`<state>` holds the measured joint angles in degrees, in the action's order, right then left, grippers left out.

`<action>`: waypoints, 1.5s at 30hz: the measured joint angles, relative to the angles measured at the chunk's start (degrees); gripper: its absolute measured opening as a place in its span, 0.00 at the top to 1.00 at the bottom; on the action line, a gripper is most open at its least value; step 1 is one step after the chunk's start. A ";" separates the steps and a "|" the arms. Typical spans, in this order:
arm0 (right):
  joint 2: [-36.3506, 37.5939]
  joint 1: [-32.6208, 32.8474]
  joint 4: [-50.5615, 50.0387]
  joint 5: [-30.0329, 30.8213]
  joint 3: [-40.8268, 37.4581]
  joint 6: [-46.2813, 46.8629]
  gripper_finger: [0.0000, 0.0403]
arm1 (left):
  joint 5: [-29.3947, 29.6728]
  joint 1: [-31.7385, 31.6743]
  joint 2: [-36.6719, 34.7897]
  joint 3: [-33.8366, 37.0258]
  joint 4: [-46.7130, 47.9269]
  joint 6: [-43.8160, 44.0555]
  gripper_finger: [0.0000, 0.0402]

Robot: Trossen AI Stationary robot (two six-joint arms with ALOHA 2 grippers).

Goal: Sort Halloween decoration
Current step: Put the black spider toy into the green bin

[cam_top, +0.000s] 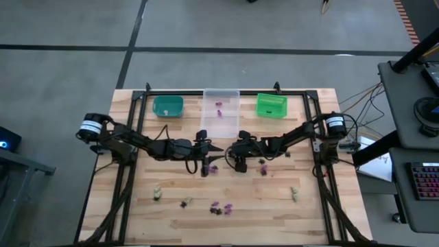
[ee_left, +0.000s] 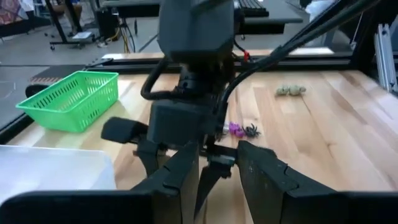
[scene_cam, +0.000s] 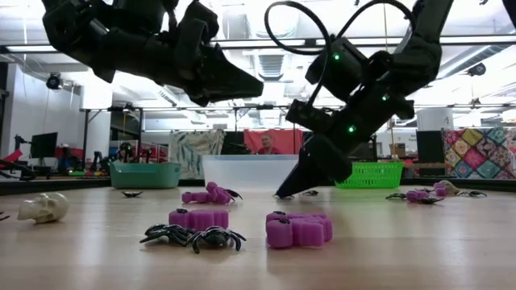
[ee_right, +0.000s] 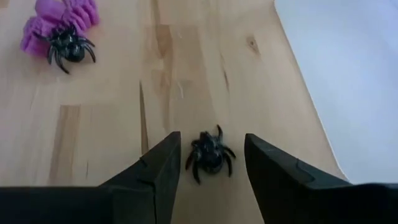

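Straddling: right gripper (ee_right: 208, 180) sits low on the table at centre frame in the high view, jaws open, one finger on each side of a black spider (ee_right: 209, 154) that lies loose on the wood, not gripped.
Left gripper: left gripper (cam_top: 206, 147) hangs just left of centre, above the table in the low view; jaws part open, nothing visible between them.
Done so far: two purple pieces (cam_top: 219, 107) lie in the clear bin (cam_top: 221, 120) at top centre; a pale piece (cam_top: 167, 111) lies in the teal bin (cam_top: 168, 100); the green bin (cam_top: 271, 106) looks empty, though I cannot be sure.
Left to sort: most of the decoration, by my judgement. Trinkets are scattered across the lower half of the high view: beige skull (scene_cam: 42, 208) at left, purple pieces (scene_cam: 299, 229) and black spiders (scene_cam: 193, 237) low centre.
In the way: a purple piece with another spider (ee_right: 67, 45) lies near, apart from the fingers; the clear bin's wall stands close beside.
Beyond: a person (scene_cam: 266, 144) shows behind the bins.
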<state>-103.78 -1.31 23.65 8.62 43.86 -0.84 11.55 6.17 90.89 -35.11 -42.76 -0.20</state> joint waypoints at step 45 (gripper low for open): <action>10.02 -0.08 -5.26 -9.61 -0.09 17.88 0.91 | -0.01 0.17 -10.05 -0.44 3.36 -0.09 0.76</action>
<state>-93.77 -1.39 18.39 -0.99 43.77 17.04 11.53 6.34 80.84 -35.55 -39.40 -0.29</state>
